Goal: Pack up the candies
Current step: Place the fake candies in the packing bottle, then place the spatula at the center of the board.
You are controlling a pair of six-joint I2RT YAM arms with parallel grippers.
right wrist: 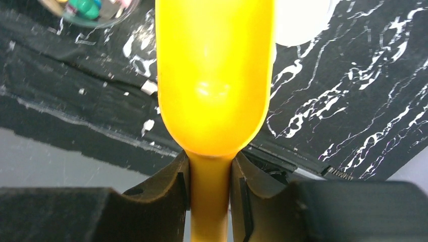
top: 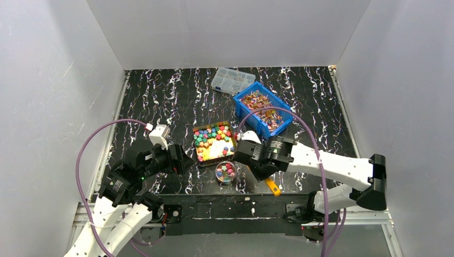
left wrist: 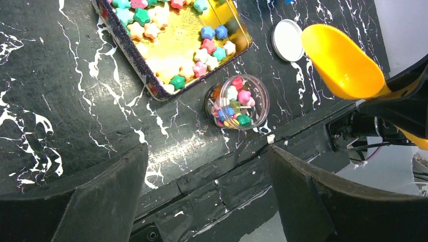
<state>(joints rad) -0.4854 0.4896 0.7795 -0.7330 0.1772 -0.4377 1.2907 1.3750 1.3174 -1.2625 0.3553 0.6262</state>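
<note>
Near the table's [top: 160,101] front edge, the tray [left wrist: 128,50] of star candies [left wrist: 208,46] sits just beyond the part-filled jar [left wrist: 237,102], both ahead-left of the empty scoop's [right wrist: 214,75] mouth, its handle pinched tight in the right gripper [right wrist: 211,174], the nearer arm; left gripper [left wrist: 208,156] hangs wide apart, empty.

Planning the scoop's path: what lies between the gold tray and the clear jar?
Nothing: bare black tabletop separates tray and jar, shown in the left wrist view.
</note>
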